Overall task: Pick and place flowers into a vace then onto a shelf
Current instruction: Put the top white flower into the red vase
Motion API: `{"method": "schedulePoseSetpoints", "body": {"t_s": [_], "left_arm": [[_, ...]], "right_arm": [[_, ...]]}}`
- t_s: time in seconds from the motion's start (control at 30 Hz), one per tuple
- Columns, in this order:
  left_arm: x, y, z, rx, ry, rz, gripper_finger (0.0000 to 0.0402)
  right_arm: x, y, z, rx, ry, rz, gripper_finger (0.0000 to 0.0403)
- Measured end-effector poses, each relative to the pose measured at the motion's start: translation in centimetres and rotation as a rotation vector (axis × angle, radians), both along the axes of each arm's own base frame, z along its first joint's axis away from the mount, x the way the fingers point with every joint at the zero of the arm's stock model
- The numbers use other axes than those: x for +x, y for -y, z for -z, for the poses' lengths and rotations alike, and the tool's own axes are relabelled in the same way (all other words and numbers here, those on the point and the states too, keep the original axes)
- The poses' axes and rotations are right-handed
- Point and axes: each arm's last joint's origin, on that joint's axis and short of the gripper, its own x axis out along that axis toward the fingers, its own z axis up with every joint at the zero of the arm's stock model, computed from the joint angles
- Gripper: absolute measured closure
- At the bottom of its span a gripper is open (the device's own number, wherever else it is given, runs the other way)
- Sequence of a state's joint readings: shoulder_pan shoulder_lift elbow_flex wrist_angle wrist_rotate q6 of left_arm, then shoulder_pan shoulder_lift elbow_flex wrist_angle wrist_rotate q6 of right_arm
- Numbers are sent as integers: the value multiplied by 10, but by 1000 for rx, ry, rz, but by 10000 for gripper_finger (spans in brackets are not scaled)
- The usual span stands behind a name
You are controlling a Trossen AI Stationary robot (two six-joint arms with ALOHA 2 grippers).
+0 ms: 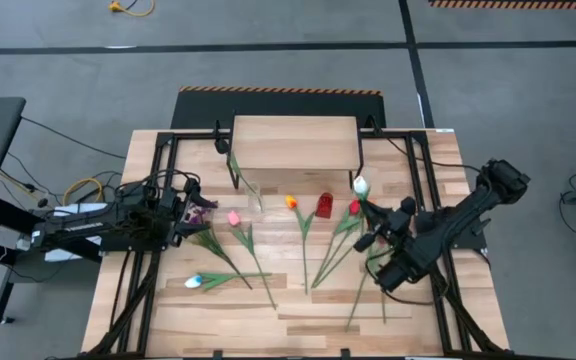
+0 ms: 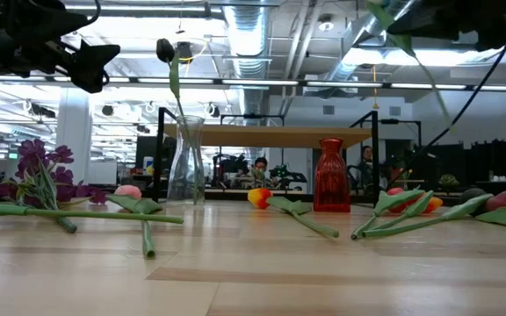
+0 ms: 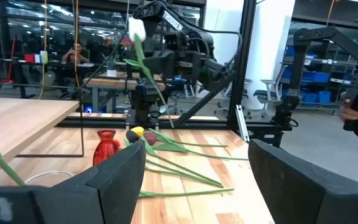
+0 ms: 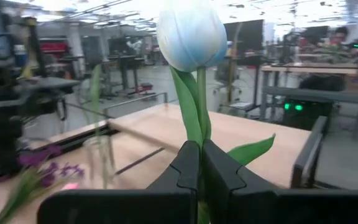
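My right gripper (image 4: 199, 165) is shut on a white tulip (image 4: 191, 34), held above the table's right half (image 1: 361, 186). A clear glass vase (image 2: 185, 162) with a dark tulip (image 2: 165, 50) in it stands in front of the light-wood shelf (image 1: 293, 143). A red vase (image 1: 325, 205) stands beside it. Pink (image 1: 234, 218), orange (image 1: 292, 201) and red (image 1: 354, 207) tulips and a purple sprig (image 2: 38, 167) lie flat on the table. My left gripper (image 3: 197, 186) is open at the left, with nothing between its fingers. My right gripper pinches the white tulip's green stem (image 4: 199, 134) between its two fingers, some way below the head. The fingers lie across the stem. The tulip is lifted clear of the table, head up and tilted (image 3: 137, 28), its lower stem hanging below the fingers (image 3: 161, 102).
A pale tulip (image 1: 194, 282) lies near the front left. Long green stems (image 1: 318, 255) cross the table's middle. Black frame rails (image 1: 168, 150) run along the table's sides. People sit in the room beyond the far edge (image 2: 259, 167).
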State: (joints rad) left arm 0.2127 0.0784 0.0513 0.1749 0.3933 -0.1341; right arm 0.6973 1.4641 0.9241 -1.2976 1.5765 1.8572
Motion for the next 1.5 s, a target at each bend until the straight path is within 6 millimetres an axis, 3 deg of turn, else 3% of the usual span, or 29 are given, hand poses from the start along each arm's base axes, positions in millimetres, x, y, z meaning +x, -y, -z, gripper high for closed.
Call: {"method": "schedulePoseSetpoints", "body": {"t_s": [0.47,0.73,0.87,1.0,1.23,1.37,1.5], "left_arm": [[0,-1,0,-3,4,-24,126],[0,-1,0,-3,3,-24,126],[0,-1,0,-3,3,-24,126],[0,-1,0,-3,3,-23,126],[0,-1,0,-10,2,-23,126],[0,-1,0,-11,-1,-23,126],[0,-1,0,-12,-3,-22,126]], "right_arm": [[-8,-35,8,85,83,-138,403],[-12,-71,10,169,45,-251,403],[0,-87,6,216,-33,-313,403],[27,-95,-9,191,-107,-406,403],[75,-70,-34,15,-158,-542,403],[93,-39,-28,-112,-93,-704,403],[93,-6,-20,-243,-23,-694,403]]}}
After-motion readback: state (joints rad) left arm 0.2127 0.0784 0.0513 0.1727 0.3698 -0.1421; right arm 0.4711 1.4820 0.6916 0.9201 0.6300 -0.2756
